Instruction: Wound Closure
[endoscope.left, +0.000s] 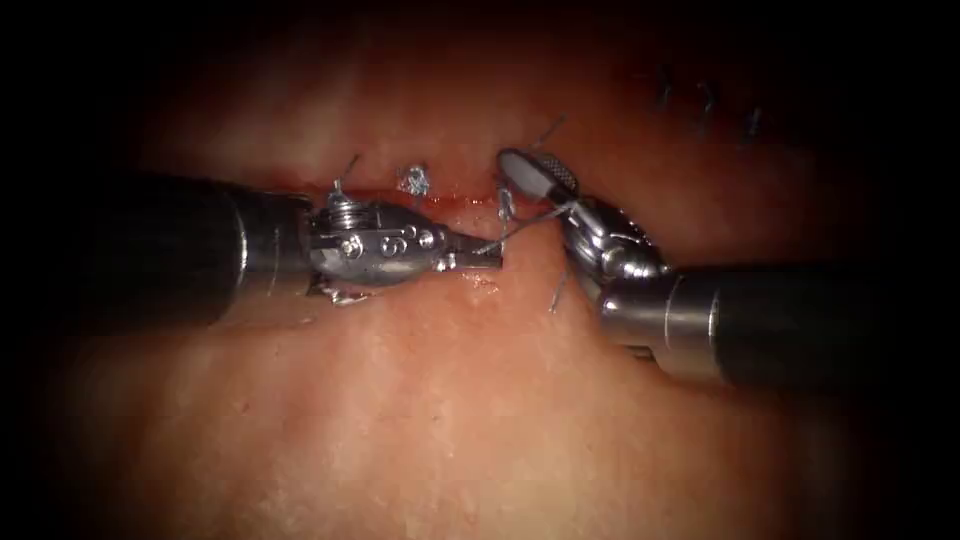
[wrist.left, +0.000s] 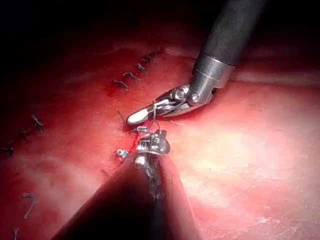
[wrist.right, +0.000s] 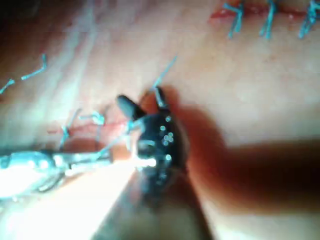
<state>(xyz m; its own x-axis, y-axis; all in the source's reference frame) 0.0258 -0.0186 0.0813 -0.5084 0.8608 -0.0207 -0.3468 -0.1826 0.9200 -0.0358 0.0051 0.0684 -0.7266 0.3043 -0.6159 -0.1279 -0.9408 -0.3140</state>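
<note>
The thread (endoscope.left: 520, 228) is the thing you are handling here, a fine strand running taut between your two tools just below the cut (endoscope.left: 470, 197) in the tissue (endoscope.left: 420, 400). Your left pincer (endoscope.left: 490, 258) is lying flat with its jaws together, clamped on the thread at their very tip. From there the strand is rising to the right toward your right pincer (endoscope.left: 525, 185), whose one broad jaw is showing above the cut; whether it is apart or together I cannot tell, though the thread is crossing the tool near its wrist. I cannot make out the needle.

A knot of thread (endoscope.left: 413, 181) is sitting on the cut to the left, with cut ends of thread (endoscope.left: 345, 172) standing up nearby, and finished stitches (endoscope.left: 705, 105) are lying far to the right. Red fluid (endoscope.left: 455, 202) is wetting the line of the cut.

Judging by its look, the thread is weighing nothing, is limp, and is likely slick where the fluid is coating it. You are probably safest holding it squarely across the jaw faces, away from the knot, since a hard pinch could fray it. The tissue is looking soft and moist, so a stiff pull could drag the strand through its edge.
</note>
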